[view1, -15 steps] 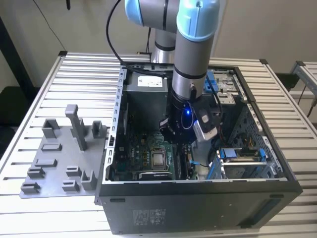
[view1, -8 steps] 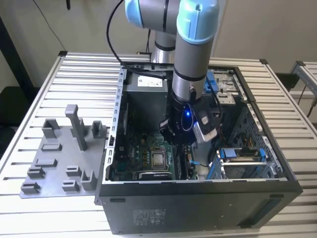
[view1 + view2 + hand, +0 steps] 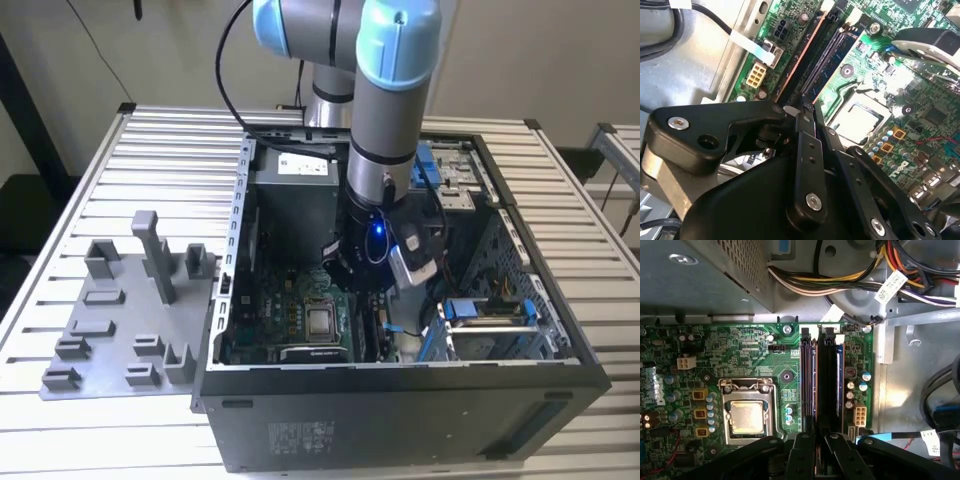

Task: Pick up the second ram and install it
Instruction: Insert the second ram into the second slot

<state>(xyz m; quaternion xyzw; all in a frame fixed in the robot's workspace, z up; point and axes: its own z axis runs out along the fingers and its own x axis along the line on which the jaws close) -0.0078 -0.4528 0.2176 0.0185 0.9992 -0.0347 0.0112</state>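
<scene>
The gripper [image 3: 812, 112] links are showing as matt black metal with bright steel screws. The motherboard [image 3: 765, 352] is gleaming glossy green, its processor socket [image 3: 746, 412] framed in shiny bare metal. The computer case [image 3: 400, 425] is looking like dull dark painted sheet metal, the holder blocks [image 3: 130, 310] like matt grey plastic, perhaps printed. The table [image 3: 170, 150] is appearing as ribbed pale aluminium.
</scene>
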